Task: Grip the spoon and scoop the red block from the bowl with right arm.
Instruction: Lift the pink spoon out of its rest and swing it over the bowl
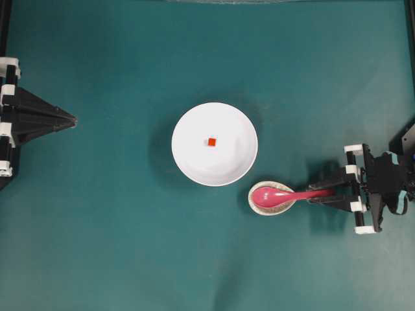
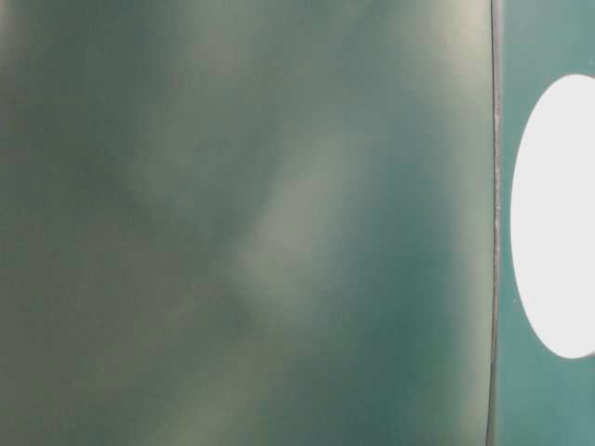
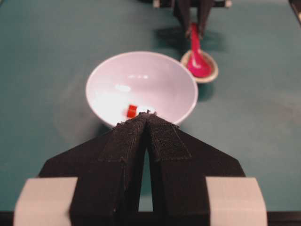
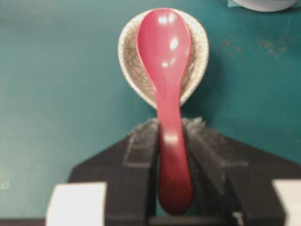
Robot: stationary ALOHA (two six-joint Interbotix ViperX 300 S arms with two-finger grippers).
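Spoon (image 1: 275,194) lies at lower right of centre in the overhead view, its magenta scoop resting in a small speckled grey-white dish (image 1: 259,207) and its handle running rightward toward the right gripper (image 1: 324,193). In the right wrist view the spoon (image 4: 167,94) fills the middle of the frame, its handle passing between the two black padded fingers (image 4: 138,155), which sit on either side of it and look to be touching it, though whether they are squeezing it firmly cannot be told. The scoop is still seated in the dish (image 4: 129,66). The bowl (image 1: 188,162) stands at the centre of the green table (image 1: 97,246), just up and left of the dish and apart from it, with the red block (image 1: 212,141) lying near the middle of its floor. In the left wrist view the left gripper (image 3: 148,115) has its wedge-shaped fingers pressed together at the tip, pointing at the near rim of the bowl (image 3: 99,77), with the red block (image 3: 131,111) just beyond the tip. In the overhead view that gripper (image 1: 72,120) sits at the left edge, well apart from the bowl.
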